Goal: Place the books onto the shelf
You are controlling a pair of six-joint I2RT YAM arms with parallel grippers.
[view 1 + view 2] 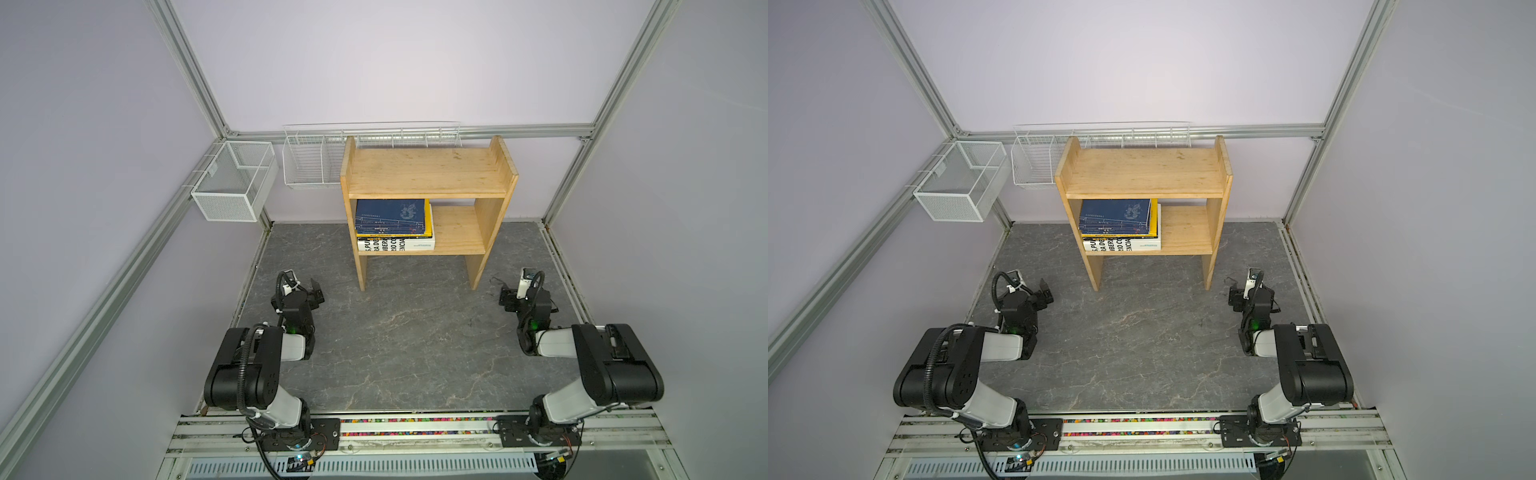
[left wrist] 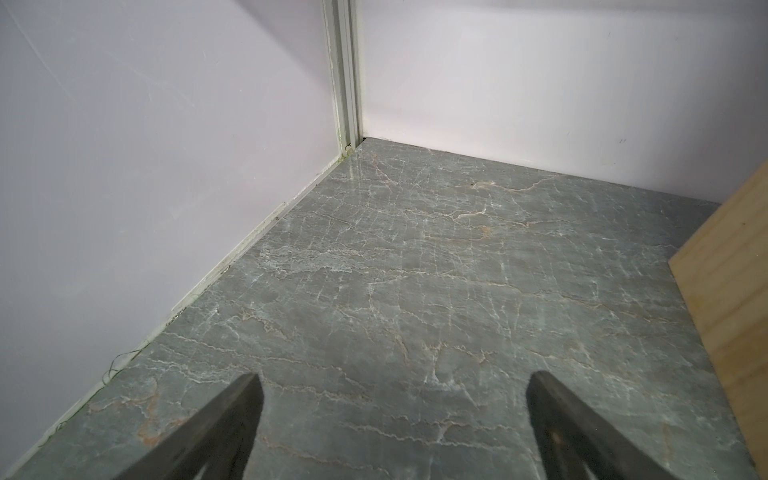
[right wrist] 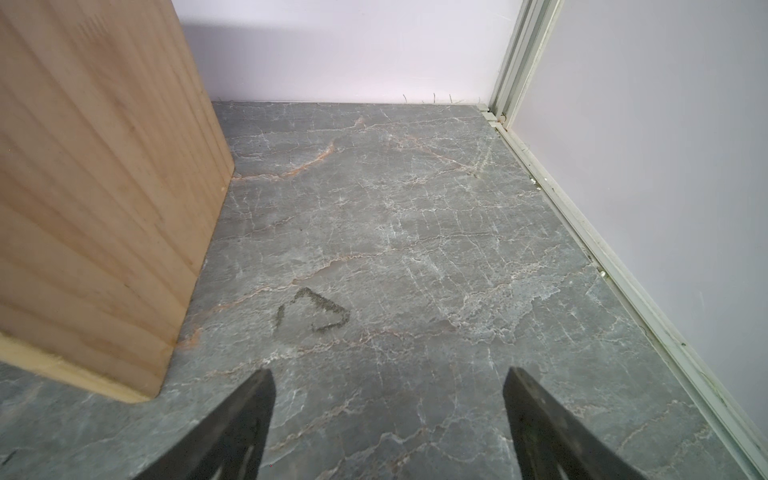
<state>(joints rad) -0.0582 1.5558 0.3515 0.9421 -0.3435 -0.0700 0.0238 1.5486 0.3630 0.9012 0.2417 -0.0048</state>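
Books (image 1: pixel 392 224) inspected: they lie stacked flat on the lower tier of the shelf (image 1: pixel 428 170), at that tier's left end in both top views. A navy cover is uppermost, a yellow edge shows beneath it, and a thick white volume with black lettering is at the bottom (I cannot count the stack exactly). The shelf stands just above the centre of the frame, its side panels resting on the surface near the back wall.

The surface (image 1: pixel 399 332) is a grey slab veined like marble. My right wrist view shows a dark triangular smudge (image 3: pixel 311 311) on it beside the shelf's side panel.

Room: pale lilac walls (image 1: pixel 395 62) framed by aluminium posts (image 1: pixel 189 66). A white mesh basket (image 1: pixel 226 205) and a white wire basket (image 1: pixel 307 166) hang at upper left of the frame.

My left gripper (image 2: pixel 392 382) sits left of centre, below the shelf, over the surface, jaws spread wide and holding nothing. My right gripper (image 3: pixel 388 374), right of centre, is likewise spread wide and holds nothing.
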